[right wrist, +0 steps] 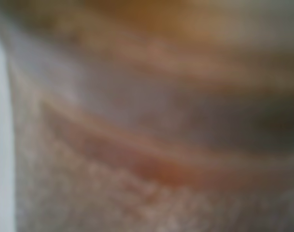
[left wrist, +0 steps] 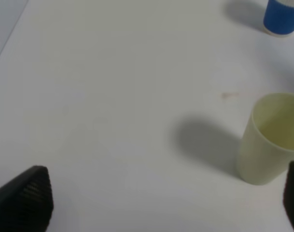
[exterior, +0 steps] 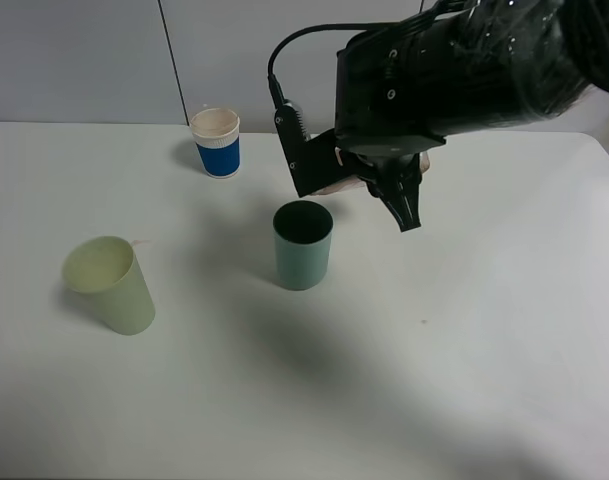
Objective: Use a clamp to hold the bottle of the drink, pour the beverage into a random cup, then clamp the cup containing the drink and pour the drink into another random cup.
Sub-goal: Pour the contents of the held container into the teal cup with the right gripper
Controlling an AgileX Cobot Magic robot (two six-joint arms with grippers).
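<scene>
The right pincer [exterior: 404, 210] was clamped shut on the bottle of the drink [right wrist: 147, 121], mostly hidden behind the arm. It looked tipped sideways, I guess ready to pour. The teal cup [exterior: 303, 245] sat just below that pincer, probably the target. The left pincer [left wrist: 159, 198] hung wide open holding nothing, with the pale cup [left wrist: 267, 145] near one finger.

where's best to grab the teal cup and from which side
Probably the mid wall of the teal cup, level, from its right in the high view: it stands upright and straight-sided, and the yellow cup and blue cup are on its left.
</scene>
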